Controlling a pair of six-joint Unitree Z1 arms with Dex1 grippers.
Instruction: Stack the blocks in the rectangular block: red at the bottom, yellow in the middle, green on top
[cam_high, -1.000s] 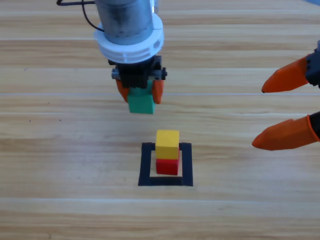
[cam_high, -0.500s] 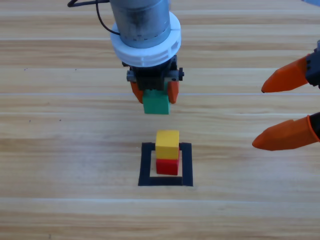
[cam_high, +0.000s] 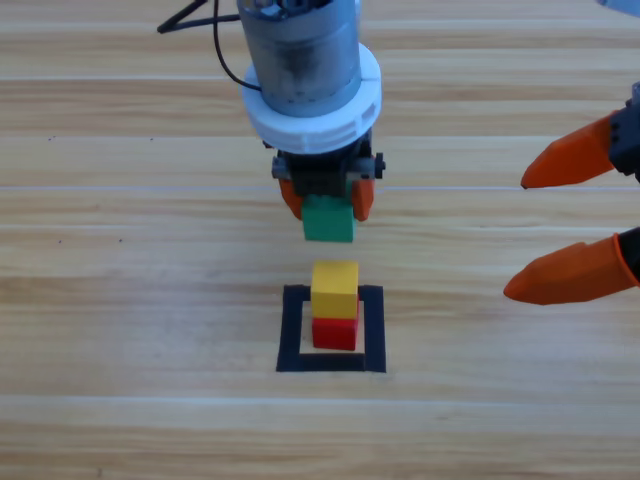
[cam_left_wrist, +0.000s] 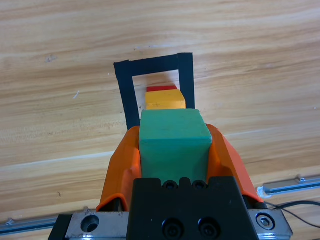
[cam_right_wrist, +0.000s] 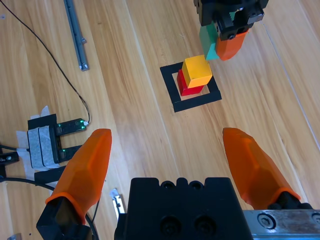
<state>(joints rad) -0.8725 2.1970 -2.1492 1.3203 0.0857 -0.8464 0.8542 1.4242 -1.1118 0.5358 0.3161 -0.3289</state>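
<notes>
Table lying bare around the tape square, right gripper waiting wide open at the side, left gripper squeezing the green cube above and behind the yellow cube sitting on the red cube.

Green cube aloft at twelve o'clock of tape square; inside, yellow cube sits atop red cube.

Red cube shows only as a sliver behind the yellow cube at centre frame, while the left end effector is cut off at the bottom edge.
</notes>
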